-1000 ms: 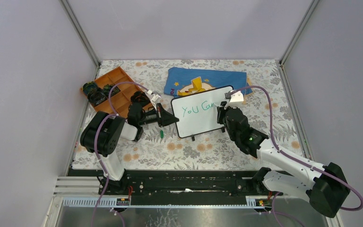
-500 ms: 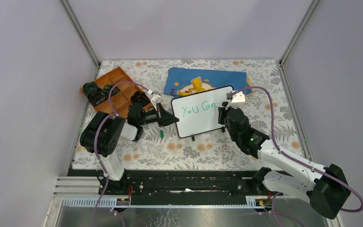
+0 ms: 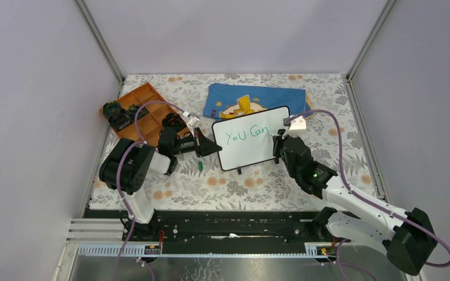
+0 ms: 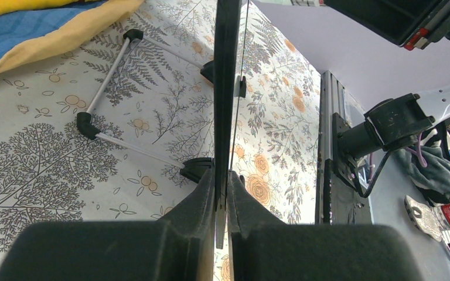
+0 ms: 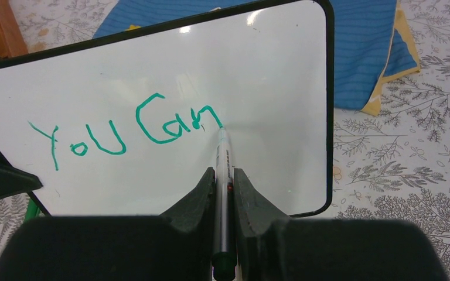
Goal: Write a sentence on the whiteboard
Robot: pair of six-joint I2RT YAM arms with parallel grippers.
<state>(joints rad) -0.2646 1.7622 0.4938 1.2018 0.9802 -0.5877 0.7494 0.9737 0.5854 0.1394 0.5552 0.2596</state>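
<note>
L gripper (image 4: pixel 222 202) is pinching whiteboard (image 5: pixel 258 64) by its rim (stiff, light, prob. tippy, so frame's the best hold). R gripper (image 5: pixel 224 184) is clamping marker (image 5: pixel 222 153), tip touching sentence (image 5: pixel 117 132).

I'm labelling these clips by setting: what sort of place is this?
Probably a lab robot cell, not a home: plain grey panels on aluminium posts enclose the table, and the left arm and right arm are bolted to a black rail at its near edge.

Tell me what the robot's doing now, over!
Left gripper clamps the whiteboard edge. Right gripper holds the marker, tip on board. Sentence reads only "You Can". Nothing blocking.
</note>
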